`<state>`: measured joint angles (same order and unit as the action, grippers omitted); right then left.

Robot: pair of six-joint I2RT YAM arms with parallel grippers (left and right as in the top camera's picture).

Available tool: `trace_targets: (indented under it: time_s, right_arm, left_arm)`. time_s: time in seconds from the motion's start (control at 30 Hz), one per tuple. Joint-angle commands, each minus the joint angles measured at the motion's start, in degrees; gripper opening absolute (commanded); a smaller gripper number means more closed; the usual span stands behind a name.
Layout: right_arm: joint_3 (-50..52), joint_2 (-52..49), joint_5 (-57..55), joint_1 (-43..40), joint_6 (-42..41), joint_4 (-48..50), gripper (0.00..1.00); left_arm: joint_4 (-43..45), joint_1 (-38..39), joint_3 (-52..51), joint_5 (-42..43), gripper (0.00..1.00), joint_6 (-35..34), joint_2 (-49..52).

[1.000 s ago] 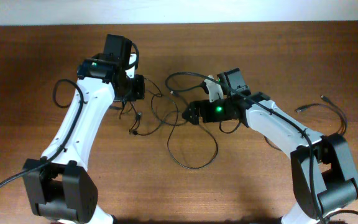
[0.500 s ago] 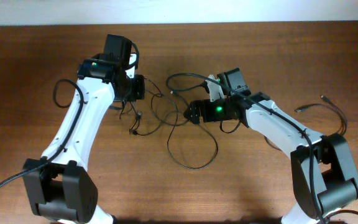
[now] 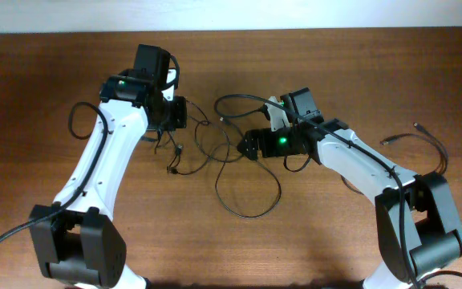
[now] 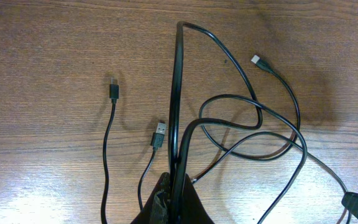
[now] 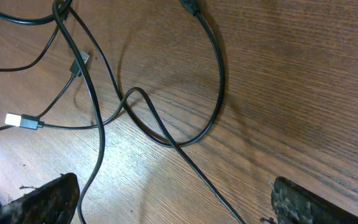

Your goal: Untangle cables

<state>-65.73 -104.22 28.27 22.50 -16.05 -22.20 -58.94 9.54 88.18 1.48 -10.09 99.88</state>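
Note:
A tangle of thin black cables [image 3: 231,172] lies on the wooden table between my two arms. My left gripper [image 4: 178,196] is shut on one black cable [image 4: 177,99] and holds it slack, rising and then bending back down in the left wrist view. Two loose plug ends [image 4: 158,134] lie beside it, and a silver-tipped plug [image 4: 257,60] lies at the upper right. My right gripper [image 5: 173,196] is open wide above the table, with a black cable [image 5: 185,158] passing between its fingers. A white-tipped plug [image 5: 22,121] lies to its left.
A separate black cable [image 3: 423,140] with plugs lies at the right, near the right arm's base. A thicker arm cable [image 3: 77,120] loops at the left. The table's far edge [image 3: 231,30] meets a white wall.

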Motion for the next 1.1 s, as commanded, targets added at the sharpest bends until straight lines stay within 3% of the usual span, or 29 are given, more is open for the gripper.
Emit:
trace_targets:
  time_s: [0.0,0.5,0.57,0.63,0.67,0.87,1.07]
  right_arm:
    - [-0.2,-0.5,-0.7,-0.1,0.2,0.2,0.98]
    - [-0.2,-0.5,1.0,0.0,0.2,-1.1,0.99]
    - [-0.2,-0.6,3.7,0.0,-2.7,-1.5,0.99]
    - [-0.2,-0.6,3.7,0.1,-2.7,-0.2,0.73]
    - [-0.2,-0.6,3.6,0.1,-2.7,1.7,0.70]
    - [-0.1,-1.8,-1.6,1.3,-4.6,7.3,0.65]
    - [-0.1,-7.3,-3.5,4.5,-7.6,20.2,0.64]
  left_arm:
    - [-0.1,-0.2,-0.2,-0.2,0.00,0.5,0.5]
    - [7.1,0.6,-4.0,1.8,0.00,0.5,0.5]
    - [7.9,0.6,-4.2,3.4,0.00,0.5,0.5]
    - [7.9,0.6,-4.2,3.5,0.00,0.5,0.5]
    - [7.9,0.6,-4.2,3.4,0.00,0.5,0.5]
    - [8.0,0.6,-4.2,3.4,0.00,0.5,0.5]
    - [8.6,0.6,-4.2,3.4,0.00,0.5,0.5]
